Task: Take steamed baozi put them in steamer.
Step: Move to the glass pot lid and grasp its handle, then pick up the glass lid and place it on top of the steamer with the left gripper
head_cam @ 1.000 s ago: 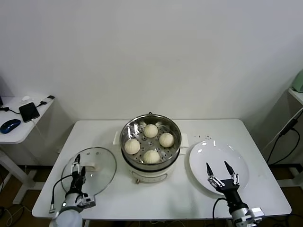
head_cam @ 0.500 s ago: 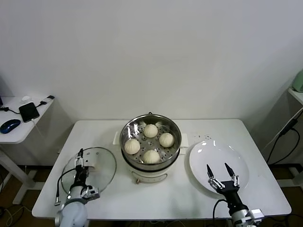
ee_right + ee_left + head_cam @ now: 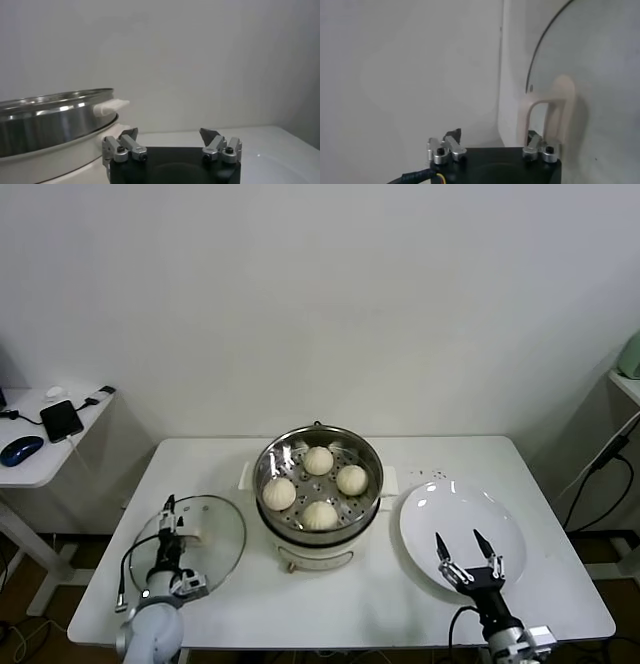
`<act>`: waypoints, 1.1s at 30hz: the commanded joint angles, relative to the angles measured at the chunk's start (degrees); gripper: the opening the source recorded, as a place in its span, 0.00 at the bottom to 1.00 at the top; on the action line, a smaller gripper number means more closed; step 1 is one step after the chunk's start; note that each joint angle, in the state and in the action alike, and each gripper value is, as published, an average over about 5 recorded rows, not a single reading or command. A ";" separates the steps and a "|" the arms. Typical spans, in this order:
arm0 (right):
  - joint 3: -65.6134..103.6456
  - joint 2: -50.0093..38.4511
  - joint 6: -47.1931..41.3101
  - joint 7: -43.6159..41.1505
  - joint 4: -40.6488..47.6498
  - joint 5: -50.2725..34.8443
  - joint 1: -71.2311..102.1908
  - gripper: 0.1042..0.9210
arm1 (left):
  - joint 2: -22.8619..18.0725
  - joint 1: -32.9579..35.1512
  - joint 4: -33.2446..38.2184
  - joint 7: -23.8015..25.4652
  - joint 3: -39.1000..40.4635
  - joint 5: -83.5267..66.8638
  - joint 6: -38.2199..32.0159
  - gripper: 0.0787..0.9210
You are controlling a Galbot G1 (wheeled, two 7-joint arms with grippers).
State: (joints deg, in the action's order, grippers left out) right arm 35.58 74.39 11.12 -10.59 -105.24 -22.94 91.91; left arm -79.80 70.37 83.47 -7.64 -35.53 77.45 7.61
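Note:
The steamer [image 3: 318, 536], a shiny steel pot on a cream-white base, stands at the table's middle. Four cream-white baozi lie on its perforated tray: at the back [image 3: 318, 460], right [image 3: 351, 479], left [image 3: 280, 493] and front [image 3: 320, 514]. My left gripper [image 3: 172, 517] is open and empty, low over the back-left part of the glass lid [image 3: 215, 529]. In the left wrist view [image 3: 492, 137] it faces the lid's cream handle [image 3: 547, 107]. My right gripper [image 3: 464, 549] is open and empty over the near part of the white plate [image 3: 450, 504]. The right wrist view [image 3: 169, 132] shows the steamer's wall [image 3: 50, 120].
The glass lid lies flat on the white table [image 3: 390, 599] left of the steamer, and the bare plate lies right of it. A side table [image 3: 40, 454] at far left holds a phone and a mouse. Cables hang at the right.
My left gripper has shifted a little to the right and farther back over the lid. The right gripper has hardly moved. The baozi stay in the steamer.

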 commanded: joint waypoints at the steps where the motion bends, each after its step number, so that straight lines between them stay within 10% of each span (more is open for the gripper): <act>1: 0.06 0.09 -0.03 -0.06 -0.11 0.02 0.06 0.88 | -0.05 -0.71 -1.35 -0.10 0.00 -0.16 -0.18 0.76; 19: 0.18 0.07 0.09 -0.16 -0.41 0.11 0.71 0.88 | 0.40 0.24 -1.01 -0.65 0.05 -2.41 0.94 0.15; 33: 0.02 0.06 0.09 -0.18 -1.20 0.10 0.73 0.88 | 1.91 6.84 16.79 5.99 5.39 -2.81 19.12 0.10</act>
State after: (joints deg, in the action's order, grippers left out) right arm 35.67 74.45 11.19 -10.77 -106.22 -22.81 92.64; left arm -78.39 73.09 86.92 -6.19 -34.29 73.03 11.77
